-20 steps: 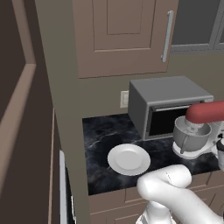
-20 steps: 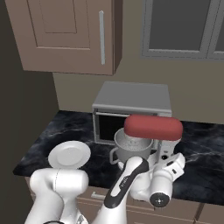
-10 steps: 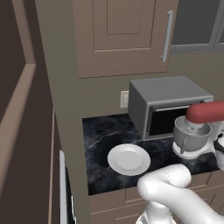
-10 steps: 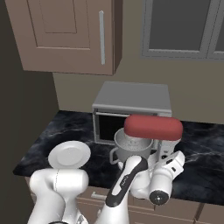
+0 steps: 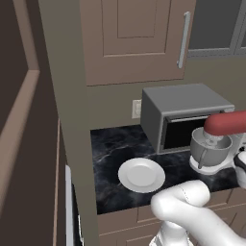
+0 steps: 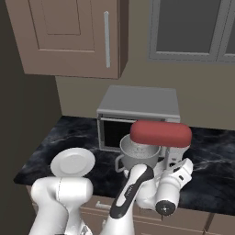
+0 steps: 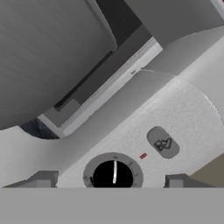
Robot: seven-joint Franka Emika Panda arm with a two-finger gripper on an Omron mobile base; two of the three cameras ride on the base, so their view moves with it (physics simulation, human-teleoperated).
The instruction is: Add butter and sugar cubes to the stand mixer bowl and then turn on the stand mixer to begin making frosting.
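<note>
Open bench lies left of the plate; the microwave blocks behind the stand mixer, whose white column fronts the pincer.

plate left of stand mixer | microwave behind both | all on counter

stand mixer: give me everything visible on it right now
The stand mixer has a rounded red head over a white base and column, standing upright on the dark marbled counter in front of the grey microwave. Its grey metal bowl, handle to the side, sits under the head. In the hand view the white base shows a black dial with a white pointer, a small red mark and a grey oval button.
</note>
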